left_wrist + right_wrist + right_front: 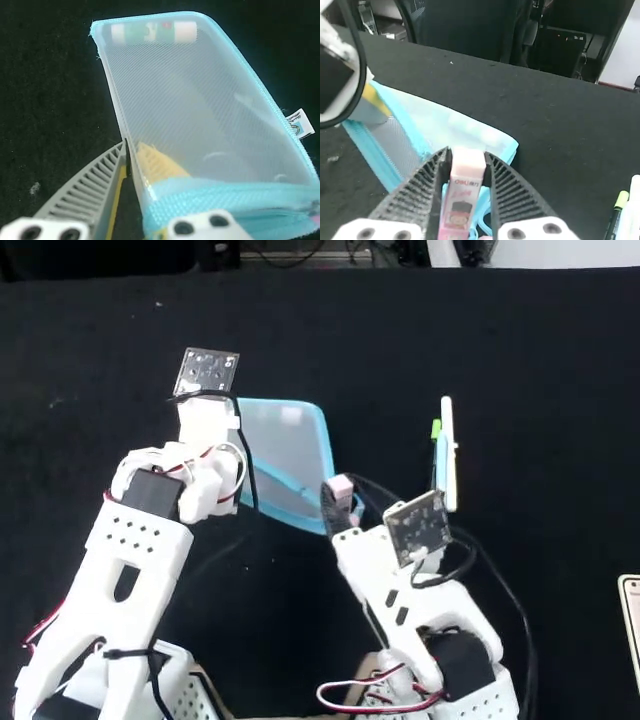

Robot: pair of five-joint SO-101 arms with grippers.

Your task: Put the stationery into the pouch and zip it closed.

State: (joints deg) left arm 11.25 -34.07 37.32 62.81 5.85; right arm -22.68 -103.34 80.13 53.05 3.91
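Pouch (290, 445) of pale blue mesh, held up at a tilt over the black surface (520, 360) between the two arms, zipper edge toward them. Pinched at one end of that edge by the left tool (132, 150), with one ribbed finger outside the mesh and what looks like a yellow-lined one inside, apparently to hold the mouth open. Already inside at the far end: a short white, green and red item (152, 32). Clamped upright from both sides in the right tool (466, 153): a pink eraser (464, 192), hanging just over the zipper edge of the pouch. Well apart to the right, a few pens (446, 455) lying together on the surface, not yet packed. Judged as the loading step, with the eraser next to go in and the zipping a long way off. Next, probably: tip the eraser down past the held lip into the gap, spread the fingers only once it is within the mesh, and keep the left pinch firm to hold the mouth wide. Worth watching for a snag on the zipper teeth or a slide off the outside of the mesh.
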